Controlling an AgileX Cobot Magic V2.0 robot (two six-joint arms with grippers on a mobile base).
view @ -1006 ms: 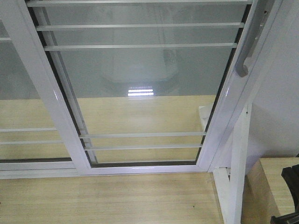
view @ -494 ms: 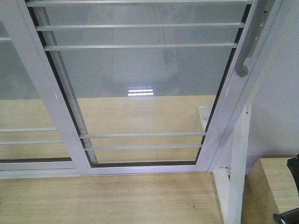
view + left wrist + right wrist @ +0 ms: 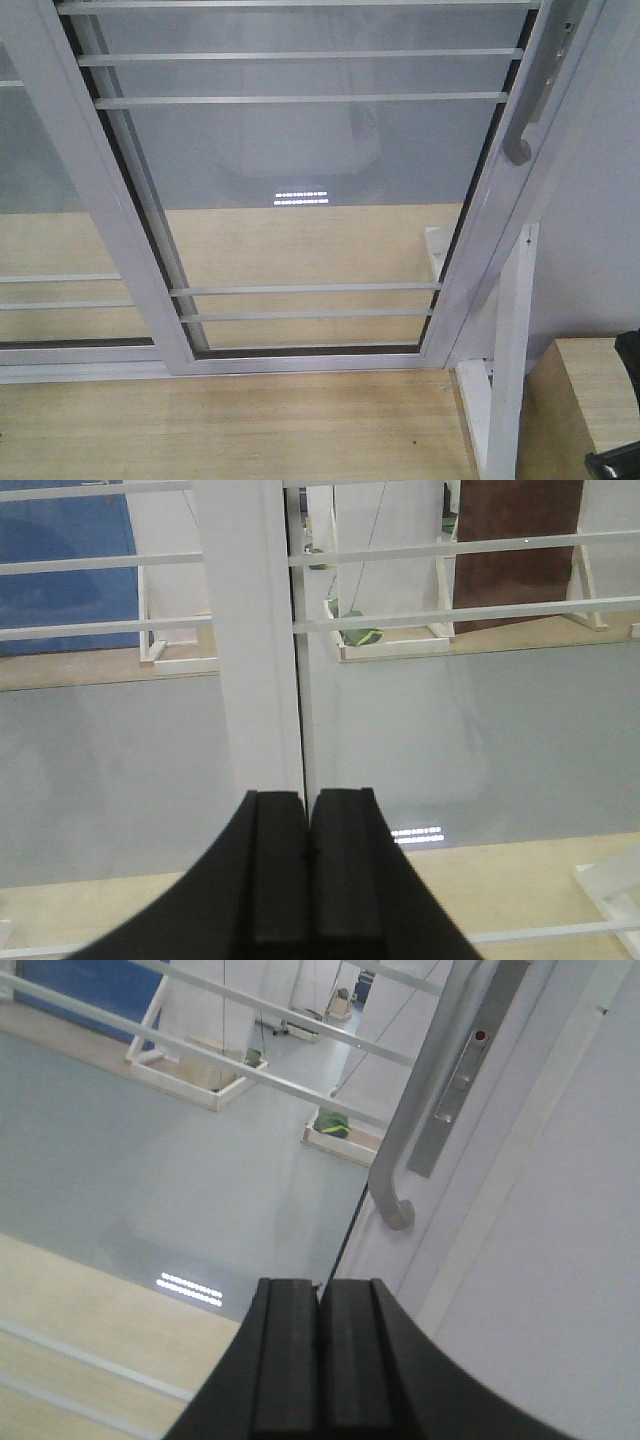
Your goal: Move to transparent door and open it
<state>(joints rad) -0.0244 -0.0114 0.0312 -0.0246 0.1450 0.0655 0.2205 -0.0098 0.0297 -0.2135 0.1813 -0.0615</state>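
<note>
The transparent door (image 3: 300,170) fills the middle of the front view: clear glass, white frame, thin white bars. Its grey curved bar handle (image 3: 522,130) sits on the right stile, high at the right. In the right wrist view the handle (image 3: 412,1120) stands above and to the right of my right gripper (image 3: 320,1285), which is shut, empty and apart from it. My left gripper (image 3: 308,798) is shut and empty, facing a white upright stile (image 3: 250,630) between two glass panes. A black part of my right arm (image 3: 628,360) shows at the front view's right edge.
A similar barred glass panel without a handle (image 3: 50,200) stands at the left. A white wall (image 3: 600,200) adjoins the door's right side. A white post frame (image 3: 510,330) and a wooden box (image 3: 590,390) stand at the lower right. A wooden floor (image 3: 230,430) lies before the door.
The black part of my right arm at the front view's lower right has drawn back toward the right edge. The door and handle have not moved.
</note>
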